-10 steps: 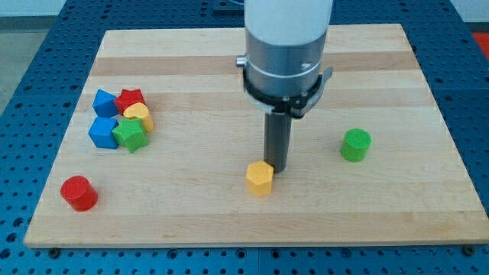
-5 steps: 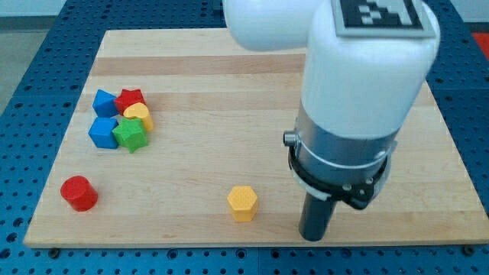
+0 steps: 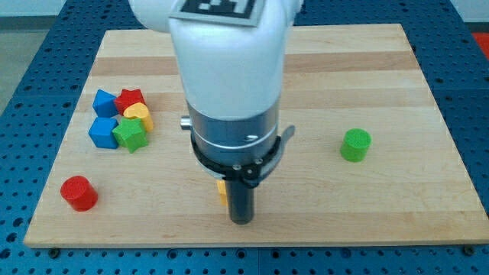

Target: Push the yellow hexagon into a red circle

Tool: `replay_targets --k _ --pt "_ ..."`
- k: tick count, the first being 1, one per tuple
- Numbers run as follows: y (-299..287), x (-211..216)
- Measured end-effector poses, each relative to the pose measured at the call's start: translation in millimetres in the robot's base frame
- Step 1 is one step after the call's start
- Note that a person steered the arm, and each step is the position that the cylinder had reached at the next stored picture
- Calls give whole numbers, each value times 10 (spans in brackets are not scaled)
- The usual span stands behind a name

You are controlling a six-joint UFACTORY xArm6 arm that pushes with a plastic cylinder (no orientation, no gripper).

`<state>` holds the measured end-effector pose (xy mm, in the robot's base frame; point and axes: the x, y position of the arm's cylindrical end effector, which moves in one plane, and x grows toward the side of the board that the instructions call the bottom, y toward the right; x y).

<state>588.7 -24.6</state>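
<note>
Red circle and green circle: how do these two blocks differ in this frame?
Colour: the red circle is red, the green circle is green. Place: the red circle sits near the board's bottom-left corner, the green circle right of centre. Company: the red circle lies below a cluster of blocks, while the green circle stands alone. Both are short upright cylinders, untouched by my tip.

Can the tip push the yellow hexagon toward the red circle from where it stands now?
Probably yes: my tip sits just right of the mostly hidden yellow hexagon, and bare board lies leftward to the red circle.
</note>
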Motion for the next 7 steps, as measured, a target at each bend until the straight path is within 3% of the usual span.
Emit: replay_targets --k 2,3,4,7 --pt "59 91" --pt "442 120" --pt "341 -523" --pt "-51 -422"
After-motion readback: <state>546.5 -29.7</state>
